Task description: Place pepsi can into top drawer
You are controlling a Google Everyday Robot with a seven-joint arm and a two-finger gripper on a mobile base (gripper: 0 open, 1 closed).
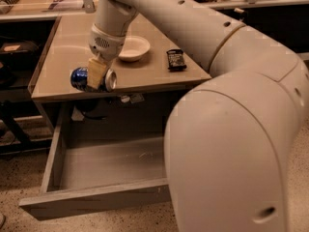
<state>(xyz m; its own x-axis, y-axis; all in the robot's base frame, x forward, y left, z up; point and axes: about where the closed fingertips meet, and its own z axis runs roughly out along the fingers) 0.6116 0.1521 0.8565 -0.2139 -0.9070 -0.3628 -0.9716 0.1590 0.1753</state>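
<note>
The pepsi can [78, 78], blue with a silver end, lies on its side at the front left edge of the table [159, 79]. My gripper [97, 75] comes down from above and is shut on the can, with a tan finger [96, 73] across its middle. I cannot tell whether the can rests on the table or hangs just above it. The top drawer [111, 166] stands pulled open below the table, right under the can, and its grey bottom is bare.
A white bowl [133, 48] sits on the table behind the gripper. A dark snack packet [175, 59] lies to its right. My arm and large white body [231, 144] fill the right side. Shelves with clutter stand at the left and the back.
</note>
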